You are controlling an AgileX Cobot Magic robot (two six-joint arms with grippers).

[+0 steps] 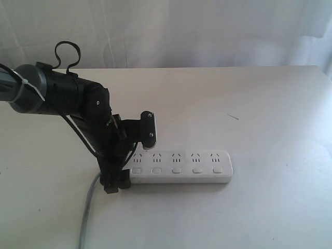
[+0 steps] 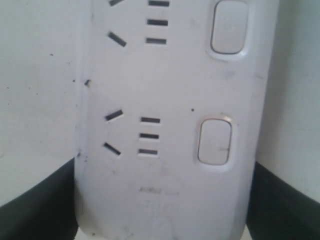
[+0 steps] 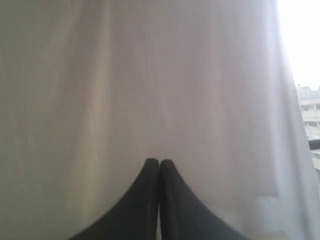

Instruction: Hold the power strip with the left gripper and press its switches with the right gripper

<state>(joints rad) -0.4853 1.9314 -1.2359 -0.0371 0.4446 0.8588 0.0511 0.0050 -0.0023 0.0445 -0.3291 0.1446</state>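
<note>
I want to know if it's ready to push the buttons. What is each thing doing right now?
Power strip: held up off the table, sockets empty.
Switches: untouched; on or off unclear.
Left end effector: shut on one end of the power strip.
Right end effector: shut, empty, facing the curtain.

white table (image 1: 280, 98), pale curtain (image 1: 181, 31) behind, thin dark sliver (image 1: 233, 116)

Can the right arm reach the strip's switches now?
Probably yes. The switches lie uncovered; the left end effector straddles only the cord end of the power strip. The right end effector, shut, faces the curtain, so it must swing in first.
</note>
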